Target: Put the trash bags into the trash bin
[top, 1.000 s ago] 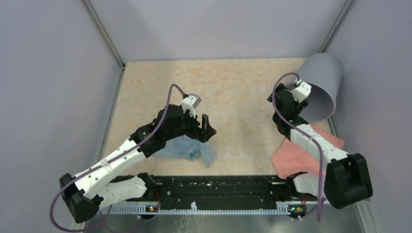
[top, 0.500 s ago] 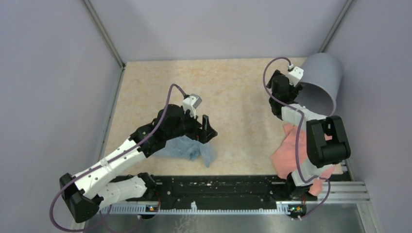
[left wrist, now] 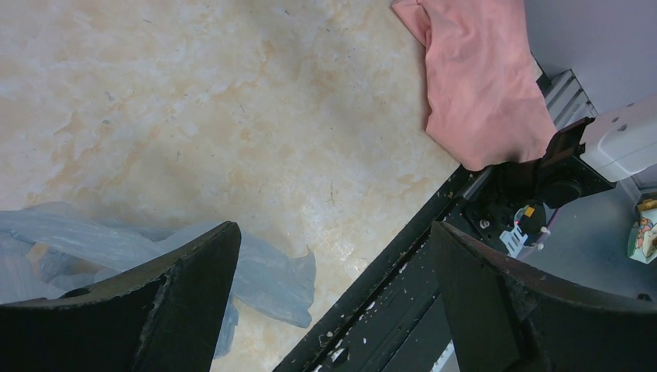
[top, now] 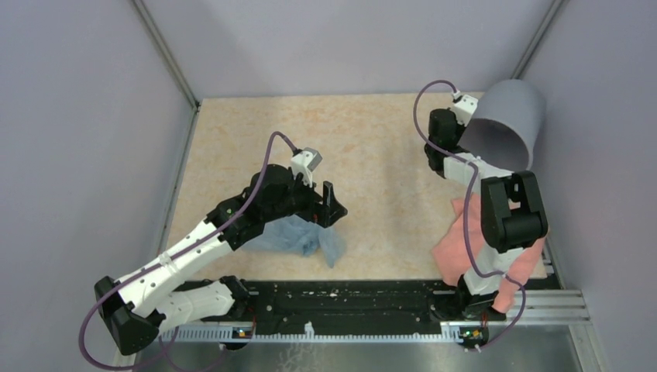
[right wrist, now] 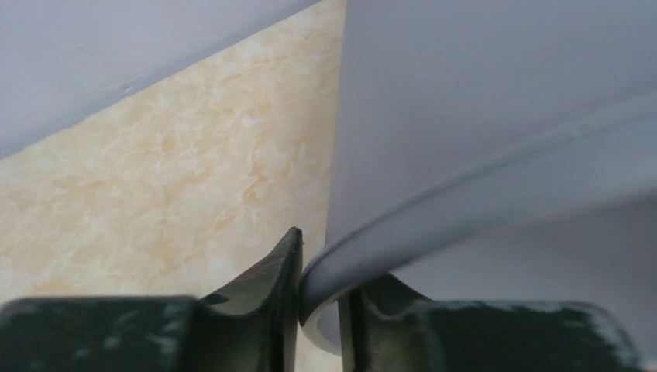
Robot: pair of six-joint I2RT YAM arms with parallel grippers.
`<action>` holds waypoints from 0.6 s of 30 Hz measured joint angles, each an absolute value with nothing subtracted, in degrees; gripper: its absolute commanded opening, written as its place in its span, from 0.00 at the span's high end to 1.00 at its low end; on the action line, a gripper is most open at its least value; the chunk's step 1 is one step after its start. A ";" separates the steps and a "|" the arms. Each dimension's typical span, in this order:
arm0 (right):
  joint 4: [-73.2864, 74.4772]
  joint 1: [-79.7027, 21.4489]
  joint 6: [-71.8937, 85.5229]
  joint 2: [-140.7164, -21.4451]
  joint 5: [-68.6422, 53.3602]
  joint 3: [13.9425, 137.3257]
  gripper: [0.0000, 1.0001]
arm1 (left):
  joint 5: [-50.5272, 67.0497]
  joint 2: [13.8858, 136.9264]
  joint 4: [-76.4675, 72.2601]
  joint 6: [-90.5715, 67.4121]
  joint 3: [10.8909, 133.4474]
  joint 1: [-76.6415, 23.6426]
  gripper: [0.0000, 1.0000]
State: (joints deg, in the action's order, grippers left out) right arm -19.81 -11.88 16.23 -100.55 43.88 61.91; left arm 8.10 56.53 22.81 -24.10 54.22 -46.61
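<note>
A: Where was the trash bag point(top: 300, 237)?

B: Crumpled flat on the table point(top: 372, 147), by the near edge, left of centre. Pale blue, see-through, creased.

A: And the left gripper point(top: 329, 208)?

B: Right over the bag's far-right side. The fingers were spread wide with nothing between them. In the left wrist view the bag lay low and to the left, partly behind one finger, with bare tabletop showing through the gap. Could not tell if a fingertip touched the plastic.

A: Trash bin point(top: 507, 124)?

B: Far right corner, close to the right wall, well apart from the bag. It was tipped over at a slant, mouth turned toward the near-left. Could not tell if its base sat on the table.

A: Right gripper point(right wrist: 319, 283)?

B: On the bin's rim, at the rim's left side. The wrist view showed the fingers nearly closed, with the rounded grey lip pinched between them. One finger was outside the wall, one inside.

A: Anything else?

B: A salmon-pink cloth point(top: 457, 244) lay at the near right corner, partly under the right arm and overhanging the black rail point(top: 349, 298) along the near edge. It was well apart from the bag, on the near side of the bin.
</note>
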 measured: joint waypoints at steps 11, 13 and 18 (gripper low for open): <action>-0.43 -11.84 13.43 -94.41 38.79 67.75 1.00 | 8.19 56.53 22.72 -24.03 54.22 -46.61 0.02; 4.73 -11.81 13.04 -93.21 36.62 70.39 1.00 | 8.36 56.53 22.72 -24.03 54.22 -46.61 0.02; 21.17 -11.84 12.99 -91.20 29.69 80.79 1.00 | 9.32 56.55 22.72 -24.03 54.24 -46.61 0.02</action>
State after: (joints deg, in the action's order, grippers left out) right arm 21.17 -11.84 12.99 -91.20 29.69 80.79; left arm 9.32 56.55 22.72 -24.03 54.24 -46.61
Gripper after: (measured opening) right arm 0.083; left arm 0.985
